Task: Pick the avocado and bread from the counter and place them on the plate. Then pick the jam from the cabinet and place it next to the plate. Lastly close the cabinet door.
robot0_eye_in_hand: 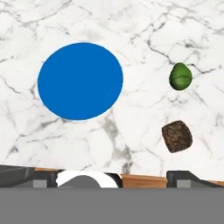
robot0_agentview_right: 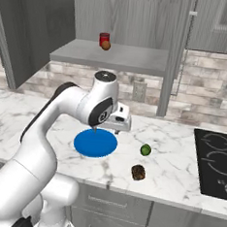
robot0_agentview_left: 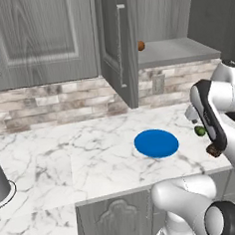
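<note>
The 2 food lumps lie close together, so a descent aimed loosely could nudge the bread (robot0_eye_in_hand: 176, 136) while reaching for the avocado (robot0_eye_in_hand: 180, 76); that is the main risk. The gripper (robot0_agentview_right: 118, 126) hangs empty, jaws spread wide. The avocado (small, green, rounded) sits on the counter (robot0_eye_in_hand: 144, 26), apart from the plate (robot0_eye_in_hand: 80, 81).

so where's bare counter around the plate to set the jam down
Bare marble counter lies left of the plate, and in front of it toward the edge. The right side is tighter: the avocado and bread sit there, apart from the plate.
</note>
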Motion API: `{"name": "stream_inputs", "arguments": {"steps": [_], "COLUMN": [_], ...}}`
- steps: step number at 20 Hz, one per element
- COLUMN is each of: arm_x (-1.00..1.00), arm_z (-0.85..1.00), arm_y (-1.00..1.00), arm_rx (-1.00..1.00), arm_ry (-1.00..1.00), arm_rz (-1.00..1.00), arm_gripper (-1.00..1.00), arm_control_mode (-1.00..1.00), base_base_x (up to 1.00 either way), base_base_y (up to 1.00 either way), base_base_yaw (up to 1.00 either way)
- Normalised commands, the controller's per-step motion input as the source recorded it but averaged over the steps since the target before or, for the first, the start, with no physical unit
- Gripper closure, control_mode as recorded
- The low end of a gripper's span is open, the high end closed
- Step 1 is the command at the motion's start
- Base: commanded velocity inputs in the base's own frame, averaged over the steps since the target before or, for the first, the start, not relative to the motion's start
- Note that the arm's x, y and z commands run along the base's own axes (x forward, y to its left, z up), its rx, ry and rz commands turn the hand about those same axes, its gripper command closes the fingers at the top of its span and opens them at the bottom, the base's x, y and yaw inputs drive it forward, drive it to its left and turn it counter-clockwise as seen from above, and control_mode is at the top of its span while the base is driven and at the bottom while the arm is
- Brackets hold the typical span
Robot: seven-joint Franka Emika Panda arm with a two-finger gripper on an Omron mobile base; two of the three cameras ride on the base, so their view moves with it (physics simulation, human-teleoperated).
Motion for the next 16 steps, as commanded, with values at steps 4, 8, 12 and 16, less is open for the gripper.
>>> {"name": "stream_inputs", "arguments": {"steps": [4,8,12,16], "arm_x": [-0.02,0.00,0.00,0.01], "arm_z": [-0.34,-0.30,-0.34,-0.35], "arm_y": [-0.43,-0.25,-0.24,-0.29], "arm_rx": [-0.02,-0.05,-0.06,-0.05], "arm_ry": [0.07,0.06,0.09,0.09], "arm_rz": [-0.01,0.00,0.00,0.00], "arm_gripper": [-1.00,-1.00,-1.00,-1.00], "arm_control_mode": [-1.00,-1.00,-1.00,-1.00], "base_base_x": [0.00,0.00,0.00,0.00], "base_base_y": [0.00,0.00,0.00,0.00], "base_base_yaw": [0.00,0.00,0.00,0.00]}}
